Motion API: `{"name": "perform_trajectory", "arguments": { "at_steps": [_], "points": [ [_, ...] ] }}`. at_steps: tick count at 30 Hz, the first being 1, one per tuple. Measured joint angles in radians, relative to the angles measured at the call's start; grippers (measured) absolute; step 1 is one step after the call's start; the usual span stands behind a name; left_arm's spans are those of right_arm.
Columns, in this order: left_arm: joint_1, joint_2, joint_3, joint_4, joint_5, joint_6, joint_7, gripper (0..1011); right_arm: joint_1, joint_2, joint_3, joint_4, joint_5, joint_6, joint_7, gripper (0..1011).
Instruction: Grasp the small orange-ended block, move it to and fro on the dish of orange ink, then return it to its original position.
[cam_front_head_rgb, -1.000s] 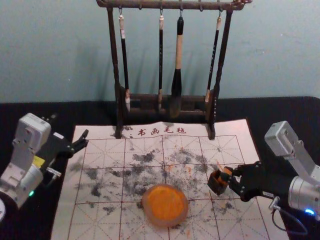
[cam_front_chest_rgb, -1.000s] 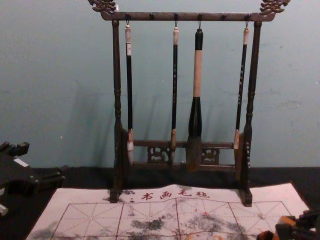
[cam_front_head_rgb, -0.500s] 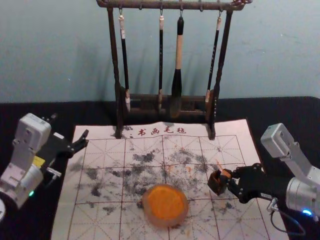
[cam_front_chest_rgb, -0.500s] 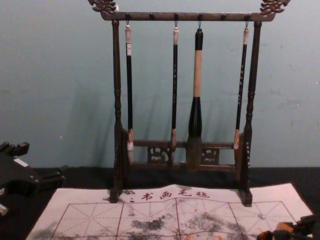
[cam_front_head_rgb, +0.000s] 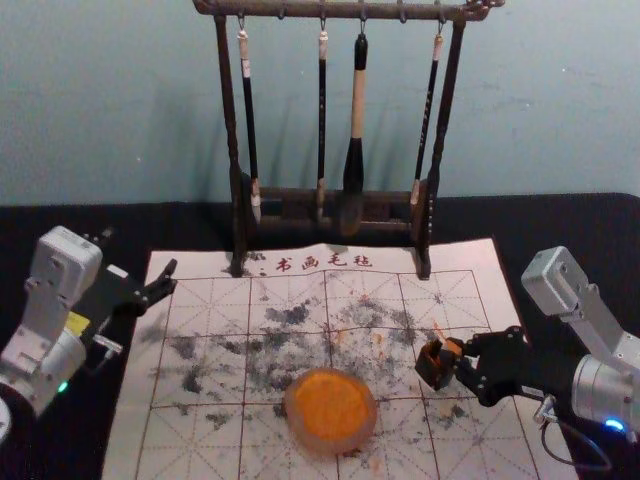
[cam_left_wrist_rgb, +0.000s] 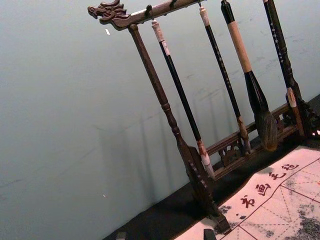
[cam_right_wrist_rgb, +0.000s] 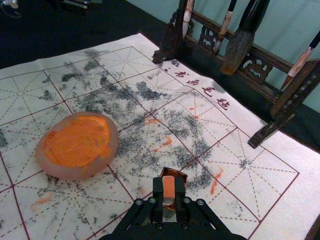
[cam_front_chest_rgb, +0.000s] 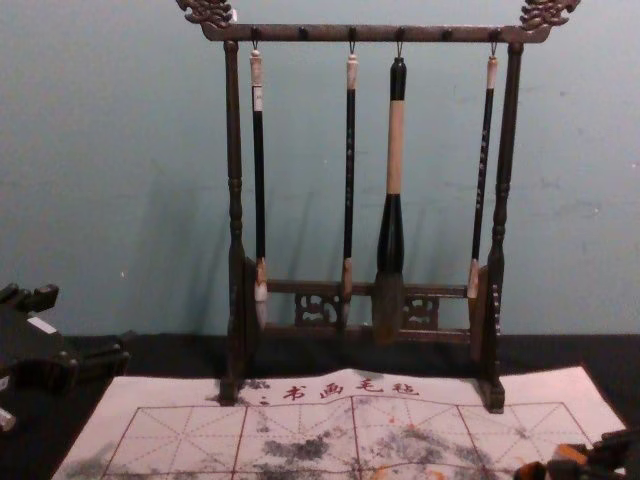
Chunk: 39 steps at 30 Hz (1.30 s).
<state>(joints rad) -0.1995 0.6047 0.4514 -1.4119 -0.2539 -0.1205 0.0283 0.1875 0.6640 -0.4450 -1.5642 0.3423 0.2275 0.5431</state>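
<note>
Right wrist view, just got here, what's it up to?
The robot's right gripper is shut on the small orange-ended block, over the paper mat and to the right of the dish of orange ink. A small dark square-edged piece is right at the block; I can't tell whether they are joined. The block is off the dish. The left gripper is open and idle at the left side.

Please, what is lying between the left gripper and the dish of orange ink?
In the head view, no object lies between the left gripper and the dish of orange ink, just gridded mat with dark smudges.
</note>
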Motion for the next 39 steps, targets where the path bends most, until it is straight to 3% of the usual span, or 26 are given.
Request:
{"name": "perform_trajectory", "arguments": {
  "at_steps": [10,23,26,29,33,39],
  "points": [
    [0.000,0.000,0.000,0.000,0.000,0.000,0.000,1001,0.000,0.000,0.000,-0.001,0.001,0.000,0.000,123],
    [0.000,0.000,0.000,0.000,0.000,0.000,0.000,1001,0.000,0.000,0.000,-0.001,0.002,-0.001,0.000,507],
    [0.000,0.000,0.000,0.000,0.000,0.000,0.000,1001,0.000,0.000,0.000,-0.001,0.002,-0.001,0.000,650],
    [0.000,0.000,0.000,0.000,0.000,0.000,0.000,1001,0.000,0.000,0.000,-0.001,0.002,-0.001,0.000,708],
    [0.000,0.000,0.000,0.000,0.000,0.000,0.000,1001,0.000,0.000,0.000,-0.001,0.002,-0.001,0.000,861],
    [0.000,0.000,0.000,0.000,0.000,0.000,0.000,1001,0.000,0.000,0.000,-0.001,0.002,-0.001,0.000,984]
  ]
}}
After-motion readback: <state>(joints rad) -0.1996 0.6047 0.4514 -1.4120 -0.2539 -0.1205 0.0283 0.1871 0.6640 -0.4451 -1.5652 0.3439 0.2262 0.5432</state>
